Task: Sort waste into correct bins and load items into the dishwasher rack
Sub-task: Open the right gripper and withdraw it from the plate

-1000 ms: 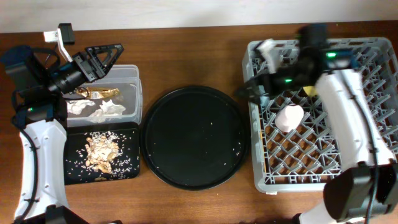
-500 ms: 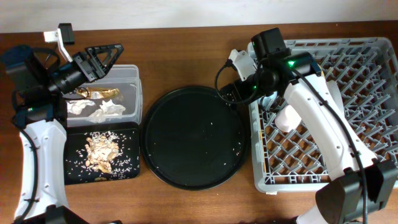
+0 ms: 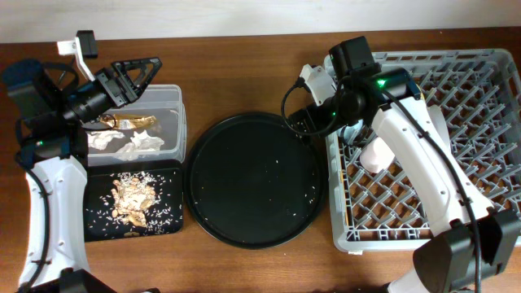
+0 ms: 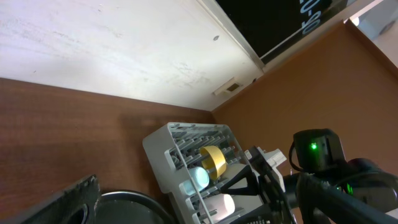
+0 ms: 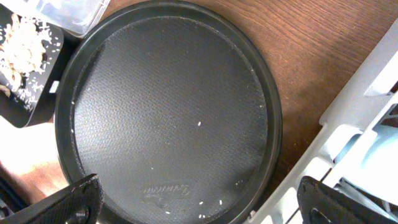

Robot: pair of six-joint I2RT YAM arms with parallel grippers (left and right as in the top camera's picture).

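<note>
On the brown wooden tabletop, dead centre, sits the large round black tray. It has embossed lettering near its rim in the right wrist view, too faint to read, and a few white grains are dotted across it. Up in the left wrist view, white characters run along a dark panel, cut off and unreadable.

Over to the left gripper: jaws spread wide, nothing between them, hanging over the back edge of the clear rectangular plastic tub. Inside that tub lie the crinkled gold foil wrapper and, just in front of it, the crumpled white tissue wads. Touching the tub's near side is the shallow black rectangular tray, with tan food scraps heaped in the middle and white grains all around.

Now the right gripper: jaws wide apart and holding nothing, poised over the round tray's right rim, just beside the left wall of the large light-grey plastic rack. In that rack the pale pink cup sits among the pegs near the arm. The left wrist view also catches the small yellow bowl and the light blue cup close together near the rack's corner.
</note>
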